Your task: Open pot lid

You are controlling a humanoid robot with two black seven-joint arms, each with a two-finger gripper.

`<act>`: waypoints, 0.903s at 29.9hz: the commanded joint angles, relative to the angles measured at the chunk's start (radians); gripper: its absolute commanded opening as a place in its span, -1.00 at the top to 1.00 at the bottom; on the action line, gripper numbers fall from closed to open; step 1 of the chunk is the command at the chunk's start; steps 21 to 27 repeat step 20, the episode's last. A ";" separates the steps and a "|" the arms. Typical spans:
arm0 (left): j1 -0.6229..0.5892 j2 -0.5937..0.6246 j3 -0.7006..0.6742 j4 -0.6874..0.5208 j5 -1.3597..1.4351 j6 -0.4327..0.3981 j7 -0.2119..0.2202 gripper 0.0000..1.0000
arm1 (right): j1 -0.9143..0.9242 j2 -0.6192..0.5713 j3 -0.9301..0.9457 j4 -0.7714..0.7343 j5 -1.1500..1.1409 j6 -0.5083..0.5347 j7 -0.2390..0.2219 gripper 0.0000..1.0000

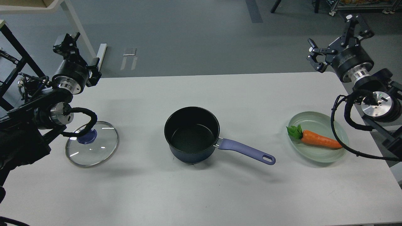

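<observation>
The dark-blue pot (192,135) stands uncovered in the middle of the white table, its black inside showing and its lavender handle (246,151) pointing right and toward me. The glass lid (97,145) lies flat on the table to the pot's left, apart from it; a black cable loop of my left arm crosses over its blue knob (88,137). My left gripper (81,52) is open and empty, raised beyond the table's far left edge. My right gripper (335,37) is open wide and empty, raised beyond the far right corner.
A pale-green plate (329,157) with a carrot (320,141) sits at the right of the table, under my right arm's cables. A white table leg (82,37) and a black frame stand on the floor behind my left arm.
</observation>
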State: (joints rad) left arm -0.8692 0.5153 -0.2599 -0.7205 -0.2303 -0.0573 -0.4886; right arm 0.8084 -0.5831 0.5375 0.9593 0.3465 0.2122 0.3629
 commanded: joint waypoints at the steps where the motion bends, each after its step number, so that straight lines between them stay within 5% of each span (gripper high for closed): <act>1: 0.021 0.009 -0.013 -0.013 -0.052 -0.038 0.000 -0.99 | -0.077 0.141 0.136 -0.074 0.000 0.001 -0.009 -0.97; 8: 0.044 0.012 -0.048 -0.020 -0.061 -0.068 0.000 -0.99 | -0.077 0.285 0.259 -0.228 -0.003 0.007 -0.025 -0.99; 15: 0.052 0.012 -0.084 -0.046 -0.061 -0.067 0.001 -0.99 | -0.077 0.290 0.245 -0.228 -0.009 0.018 -0.032 -1.00; 20: 0.058 0.012 -0.107 -0.046 -0.067 -0.067 0.079 -0.99 | -0.081 0.281 0.226 -0.191 -0.034 0.033 -0.032 -1.00; 27: 0.058 0.012 -0.107 -0.046 -0.067 -0.067 0.079 -0.99 | -0.081 0.281 0.226 -0.191 -0.034 0.033 -0.032 -1.00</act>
